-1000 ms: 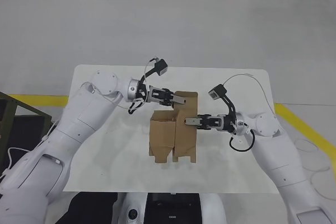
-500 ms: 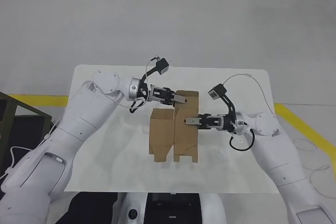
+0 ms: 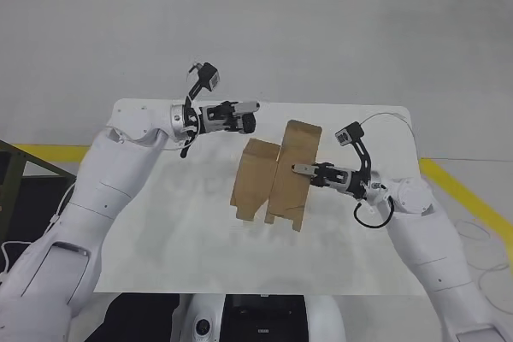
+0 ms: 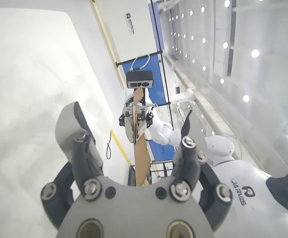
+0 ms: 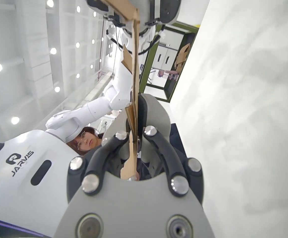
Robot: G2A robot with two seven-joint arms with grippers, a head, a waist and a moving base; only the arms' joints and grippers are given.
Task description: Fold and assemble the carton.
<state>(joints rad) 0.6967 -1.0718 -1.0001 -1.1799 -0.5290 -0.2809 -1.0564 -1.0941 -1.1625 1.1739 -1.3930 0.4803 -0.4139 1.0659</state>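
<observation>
From where I stand, the left gripper point(image 3: 252, 117) comes first, hanging just off the far left corner of the carton point(image 3: 269, 171), close to it but not touching. Its fingers point(image 4: 75, 115) are spread wide with nothing between them, and in the left wrist view point(image 4: 131, 111) the brown board point(image 4: 142, 159) shows edge-on some way ahead of them. The carton itself is over the middle of the white worktop point(image 3: 171, 239), opened out as two long panels side by side with a crease between them. It is turned a little askew, with notched flaps along the end nearest the robot. I cannot tell whether any edge of it rests on the worktop. To the right of the carton, the right gripper point(image 3: 297, 169) is clenched on the right panel's side edge. In the right wrist view point(image 5: 137, 102) its fingers point(image 5: 153, 115) pinch the thin cardboard point(image 5: 134, 63), which runs straight away from them.
</observation>
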